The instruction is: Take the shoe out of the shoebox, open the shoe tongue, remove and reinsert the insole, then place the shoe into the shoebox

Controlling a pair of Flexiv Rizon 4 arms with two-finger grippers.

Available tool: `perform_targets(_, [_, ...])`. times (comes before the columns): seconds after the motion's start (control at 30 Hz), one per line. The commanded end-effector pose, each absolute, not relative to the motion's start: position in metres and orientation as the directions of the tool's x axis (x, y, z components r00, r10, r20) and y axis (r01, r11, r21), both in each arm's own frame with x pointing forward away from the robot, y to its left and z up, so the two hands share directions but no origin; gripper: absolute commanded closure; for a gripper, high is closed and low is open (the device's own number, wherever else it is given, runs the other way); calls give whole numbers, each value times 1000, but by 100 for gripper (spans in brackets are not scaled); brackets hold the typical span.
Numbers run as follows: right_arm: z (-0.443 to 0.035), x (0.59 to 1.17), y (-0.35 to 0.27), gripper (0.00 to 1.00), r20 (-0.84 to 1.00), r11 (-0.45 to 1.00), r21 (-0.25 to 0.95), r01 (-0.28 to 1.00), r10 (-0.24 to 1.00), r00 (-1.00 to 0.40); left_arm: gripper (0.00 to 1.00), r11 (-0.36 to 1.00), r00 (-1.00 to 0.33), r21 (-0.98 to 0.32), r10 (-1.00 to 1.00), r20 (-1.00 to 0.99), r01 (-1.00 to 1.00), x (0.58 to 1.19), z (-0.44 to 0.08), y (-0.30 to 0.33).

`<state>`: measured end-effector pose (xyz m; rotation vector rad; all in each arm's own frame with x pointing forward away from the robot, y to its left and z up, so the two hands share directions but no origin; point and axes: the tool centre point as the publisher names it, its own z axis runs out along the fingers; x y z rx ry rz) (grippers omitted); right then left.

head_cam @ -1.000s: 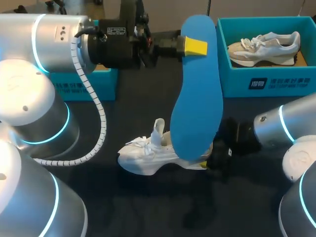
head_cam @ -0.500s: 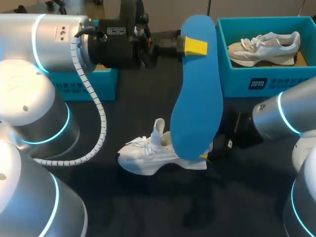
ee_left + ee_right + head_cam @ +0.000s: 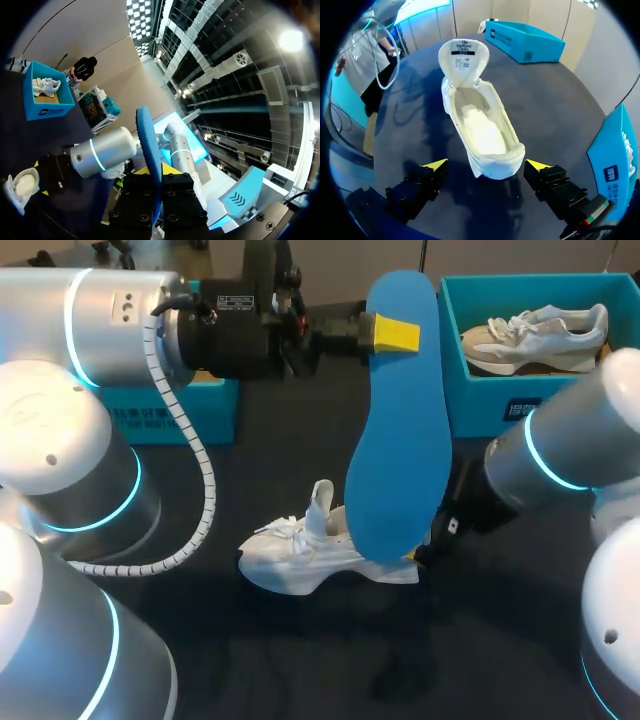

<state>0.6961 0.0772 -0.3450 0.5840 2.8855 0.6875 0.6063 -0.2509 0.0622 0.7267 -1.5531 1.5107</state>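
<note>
My left gripper (image 3: 385, 335) is high above the table's back, shut on the upper end of a long blue insole (image 3: 395, 460) that hangs down in front of the shoe. In the left wrist view the insole (image 3: 149, 145) stands edge-on between the fingers. A white shoe (image 3: 295, 560) lies on the dark table, laces loose and tongue (image 3: 462, 60) folded back, its inside bare. My right gripper (image 3: 486, 165) is open at the shoe's (image 3: 482, 127) heel, one finger on each side, neither touching. In the head view the insole hides part of that gripper.
A teal shoebox (image 3: 470, 390) at the back right holds a second white-and-beige shoe (image 3: 535, 335). Another teal box (image 3: 170, 410) sits at the back left, under my left arm. My right arm (image 3: 560, 450) crosses in front of the shoebox.
My right arm has swung up and inward, now covering part of the shoebox front, and its gripper shifted slightly at the heel. The left arm, insole and shoe stayed put.
</note>
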Motion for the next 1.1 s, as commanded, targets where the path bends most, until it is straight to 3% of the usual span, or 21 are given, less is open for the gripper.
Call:
perform_targets(0.03, [-336, 696, 76, 0, -52, 872, 348, 344, 384, -922, 100, 108, -488, -503, 141, 861, -857, 605, 61, -252])
perform_targets(0.6, [-304, 701, 83, 0, -41, 961, 188, 205, 217, -975, 100, 108, -488, -503, 141, 861, -857, 605, 61, -252])
perform_targets(1.1, [-307, 704, 79, 0, -19, 967, 203, 156, 163, -986, 100, 108, -488, -503, 141, 861, -857, 605, 61, -252])
